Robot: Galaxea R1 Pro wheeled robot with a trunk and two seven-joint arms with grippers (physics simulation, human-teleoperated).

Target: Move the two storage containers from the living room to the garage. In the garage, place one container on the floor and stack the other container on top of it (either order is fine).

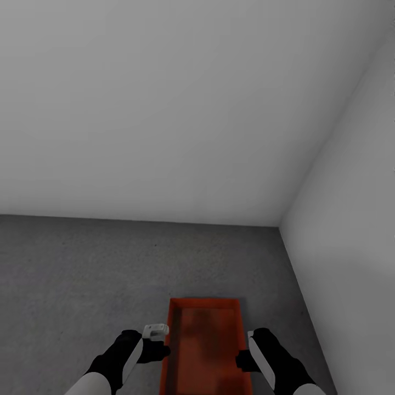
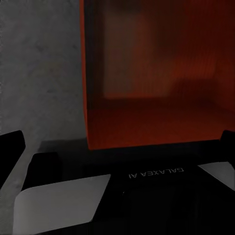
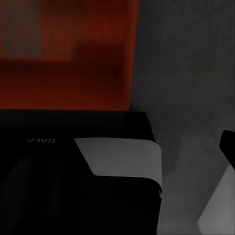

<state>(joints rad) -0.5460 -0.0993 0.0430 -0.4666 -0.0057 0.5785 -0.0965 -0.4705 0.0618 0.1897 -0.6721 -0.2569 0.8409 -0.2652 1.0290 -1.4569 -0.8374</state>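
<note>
One red-orange storage container point(image 1: 206, 340), lidless, lies lengthwise on the dark grey garage floor point(image 1: 82, 274) in front of me; I cannot tell whether it rests on the floor or hangs just above it. My left gripper point(image 1: 160, 351) is at its left long wall and my right gripper point(image 1: 243, 360) at its right long wall. In the left wrist view the container's wall edge point(image 2: 85, 98) runs between two widely spread fingers point(image 2: 12, 147). In the right wrist view the container point(image 3: 68, 73) lies beside one finger point(image 3: 227, 147) at the frame's edge. Both grippers look open.
Plain pale walls meet in a corner point(image 1: 281, 222) ahead to the right. The right wall point(image 1: 351, 247) runs close alongside the container. Bare concrete spreads ahead and to the left.
</note>
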